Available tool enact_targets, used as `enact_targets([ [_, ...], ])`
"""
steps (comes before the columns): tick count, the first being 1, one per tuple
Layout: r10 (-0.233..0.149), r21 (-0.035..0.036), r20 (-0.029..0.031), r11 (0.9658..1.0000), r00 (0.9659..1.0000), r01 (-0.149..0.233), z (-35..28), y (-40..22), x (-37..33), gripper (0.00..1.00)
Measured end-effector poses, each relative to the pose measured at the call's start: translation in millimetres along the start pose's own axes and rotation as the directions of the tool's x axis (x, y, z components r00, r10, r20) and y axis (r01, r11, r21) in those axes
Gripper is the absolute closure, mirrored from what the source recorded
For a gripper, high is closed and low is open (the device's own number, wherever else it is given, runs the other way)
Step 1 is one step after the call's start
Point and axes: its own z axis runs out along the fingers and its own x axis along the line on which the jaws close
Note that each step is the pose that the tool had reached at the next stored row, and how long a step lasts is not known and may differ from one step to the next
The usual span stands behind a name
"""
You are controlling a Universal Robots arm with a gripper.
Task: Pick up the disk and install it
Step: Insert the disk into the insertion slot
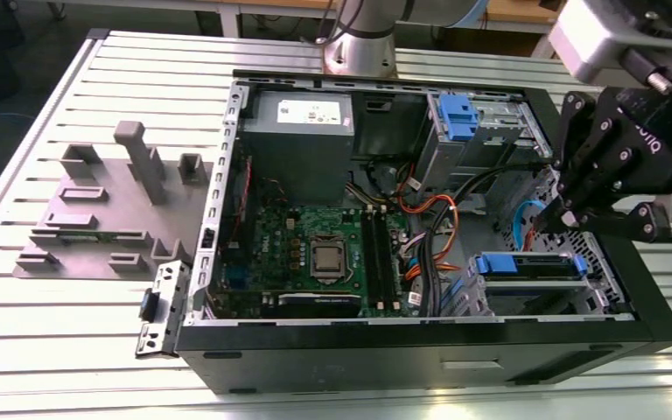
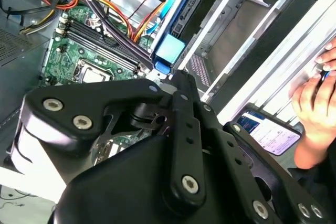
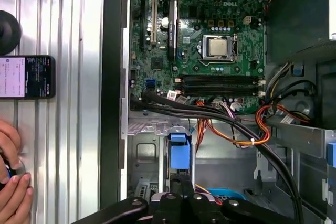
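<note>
Slatted metal table [image 1: 56, 350], open computer case [image 1: 430, 337] on it. Your disk [image 1: 531, 265] lies in the case's lower-right bay, long axis across the frame. Gripper [image 1: 607, 229] hangs just up-right of it, fingers [image 1: 661, 223] nearly shut, holding nothing.

Cable bundle [image 1: 430, 258] just beside the disk [image 1: 531, 265]

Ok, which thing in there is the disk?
Start at the open black computer case and go to its near corner on the exterior view's right, where a grey metal cage stands. The disk stands on edge in that cage, with a blue frame round its edges; the other blue piece, at the far wall, is a smaller clip.
</note>
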Motion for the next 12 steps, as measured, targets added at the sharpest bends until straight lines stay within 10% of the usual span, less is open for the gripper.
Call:
enact_targets([
  [12, 0.0, 0.0, -0.0002, 1.0, 1.0, 0.0, 21.8, 0.3, 0.9, 0.89],
])
